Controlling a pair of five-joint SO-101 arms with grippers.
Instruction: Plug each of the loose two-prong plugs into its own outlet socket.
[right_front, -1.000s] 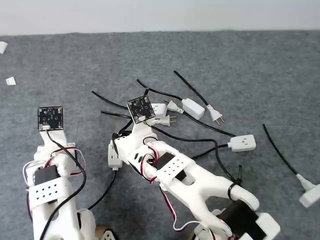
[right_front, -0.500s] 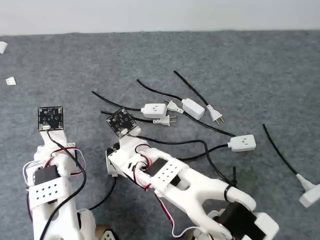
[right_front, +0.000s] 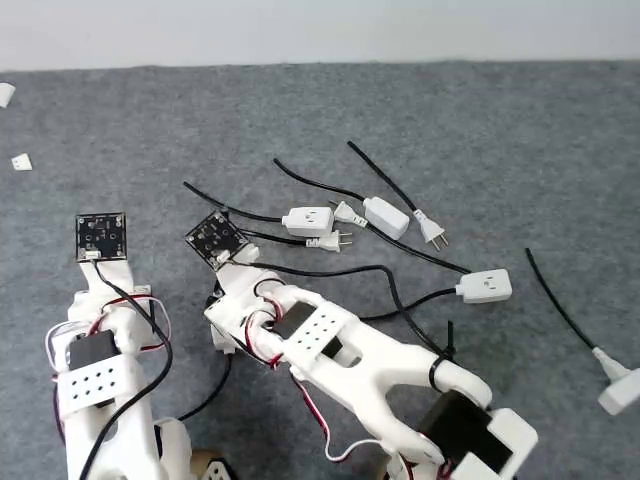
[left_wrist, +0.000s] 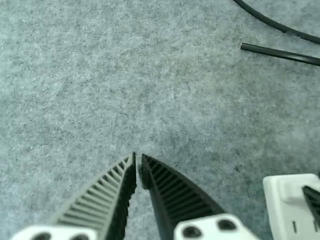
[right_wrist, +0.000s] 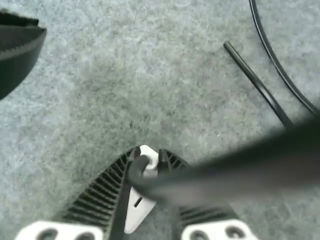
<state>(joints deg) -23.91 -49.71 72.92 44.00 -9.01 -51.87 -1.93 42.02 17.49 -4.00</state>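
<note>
On grey carpet (right_wrist: 150, 75), black cable (right_wrist: 136, 205) clamped in right gripper (right_wrist: 148, 152); left gripper (left_wrist: 138, 158) closed.

Arms: two, the left arm (right_front: 100, 378) and the right arm (right_front: 345, 352).
Grippers: two, the left gripper (left_wrist: 138, 159) and the right gripper (right_wrist: 148, 152).
Camera boards: two black squares, the left board (right_front: 101, 236) and the right board (right_front: 215, 238).
Outlet sockets: five as far as I can make out. Four lie loose: first socket (right_front: 307, 217), second socket (right_front: 386, 216), third socket (right_front: 485, 286) and fourth socket (right_front: 617, 386). There is also the fifth socket (right_wrist: 135, 202), mostly hidden.
Two-prong plugs: four, first plug (right_front: 345, 212), second plug, third plug and the one already in the socket at the right edge.
White scraps: two by the table's left edge, upper scrap (right_front: 5, 95) and lower scrap (right_front: 22, 162).
</note>
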